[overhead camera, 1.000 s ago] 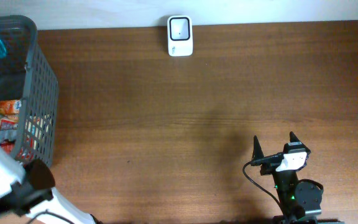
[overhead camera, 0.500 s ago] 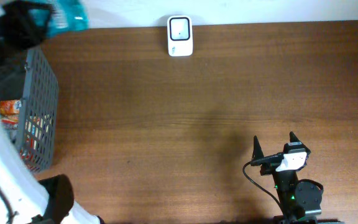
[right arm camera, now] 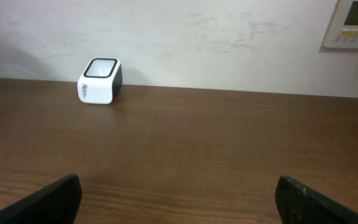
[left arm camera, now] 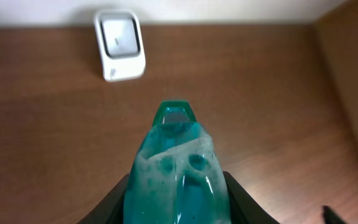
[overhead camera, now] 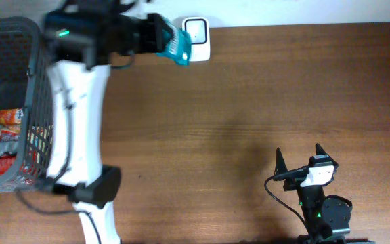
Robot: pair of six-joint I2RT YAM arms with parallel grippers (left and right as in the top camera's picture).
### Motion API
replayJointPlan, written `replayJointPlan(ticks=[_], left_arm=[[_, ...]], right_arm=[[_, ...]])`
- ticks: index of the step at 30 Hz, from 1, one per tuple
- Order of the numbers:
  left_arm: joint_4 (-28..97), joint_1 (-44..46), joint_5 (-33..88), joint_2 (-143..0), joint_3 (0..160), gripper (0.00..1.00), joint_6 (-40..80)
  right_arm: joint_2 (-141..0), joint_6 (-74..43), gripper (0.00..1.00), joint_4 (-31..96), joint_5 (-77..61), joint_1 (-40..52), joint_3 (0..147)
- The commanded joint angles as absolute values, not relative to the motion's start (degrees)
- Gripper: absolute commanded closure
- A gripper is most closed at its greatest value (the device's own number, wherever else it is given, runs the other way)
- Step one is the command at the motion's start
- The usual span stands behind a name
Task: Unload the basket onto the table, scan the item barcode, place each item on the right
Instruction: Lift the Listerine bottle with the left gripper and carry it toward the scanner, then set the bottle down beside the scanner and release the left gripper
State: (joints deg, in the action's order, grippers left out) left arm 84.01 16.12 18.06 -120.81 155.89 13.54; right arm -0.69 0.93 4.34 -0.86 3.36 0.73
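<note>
teal pouch (left arm camera: 176,155) sits pinched in the left gripper (left arm camera: 176,208), jaws narrowed onto its sides, sealed tip pointing ahead, held above the far edge of the table (overhead camera: 249,102) just beside the white scanner (overhead camera: 196,37). it looks light, soft and slick, likely to buckle or slide, so a hold across the fuller body seems safest. the left arm reaches far forward past the basket (overhead camera: 42,102). the right gripper (overhead camera: 298,163) rests spread wide and empty near the front edge.

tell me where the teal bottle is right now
In the overhead view the teal bottle is held in the left gripper over the table's far edge, left of centre, just left of the white scanner.
</note>
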Motion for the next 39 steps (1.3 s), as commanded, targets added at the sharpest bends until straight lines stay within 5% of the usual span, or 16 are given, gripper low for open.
replayJointPlan(ticks=[1,9,18,29,39], left_arm=[[82.91,20.05,15.99,-126.65,156.46,0.86,13.87],[76.34,26.61,15.99,-139.50,156.46,0.85,13.89],[69.43,33.26,-2.42,-144.64,156.46,0.80,13.89],[64.62,37.23,-3.22,-150.80,156.46,0.73,13.89],[63.02,37.23,-3.20,-151.50,156.48,0.27,13.89]], right_arm=[[-0.32,1.08,0.02,4.56,-0.60,2.96,0.32],[-0.32,1.08,0.02,4.56,-0.60,2.96,0.32],[-0.32,1.08,0.02,4.56,-0.60,2.96,0.32],[-0.32,1.08,0.02,4.56,-0.60,2.96,0.32],[-0.32,1.08,0.02,4.56,-0.60,2.96,0.32]])
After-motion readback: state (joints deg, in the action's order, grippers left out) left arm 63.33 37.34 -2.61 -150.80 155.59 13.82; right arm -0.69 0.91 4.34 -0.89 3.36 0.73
